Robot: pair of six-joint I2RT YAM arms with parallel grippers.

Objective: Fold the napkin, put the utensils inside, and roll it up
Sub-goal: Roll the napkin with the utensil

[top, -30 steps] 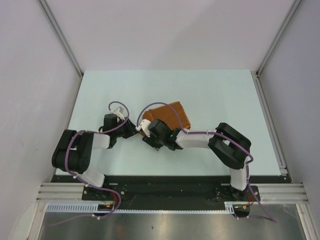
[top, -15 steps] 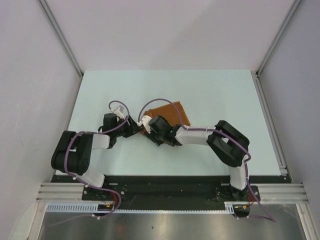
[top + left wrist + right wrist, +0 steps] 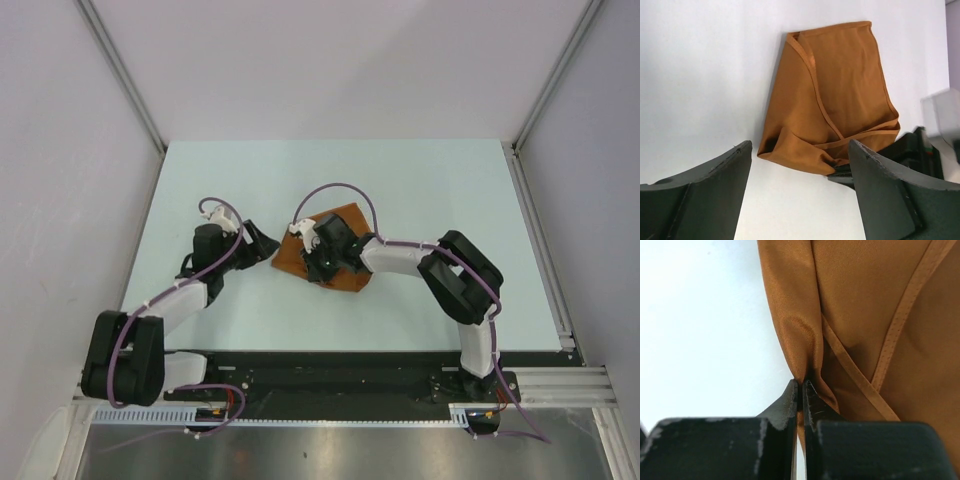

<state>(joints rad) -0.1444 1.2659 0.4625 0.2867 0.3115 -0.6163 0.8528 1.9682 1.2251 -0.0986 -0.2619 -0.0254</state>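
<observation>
We judge the napkin point(image 3: 840, 90) limp and light, best gripped at hems; right hand point(image 3: 801, 387) pinches its fold, left hand point(image 3: 797, 150) spread beside it.

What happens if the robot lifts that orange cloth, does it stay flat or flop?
Probably flops: the napkin lies in soft folds and creases, so it looks limp. Likely light too, since thin fabric bunches where the right gripper pinches its edge. It would likely hang from that pinched spot.
</observation>
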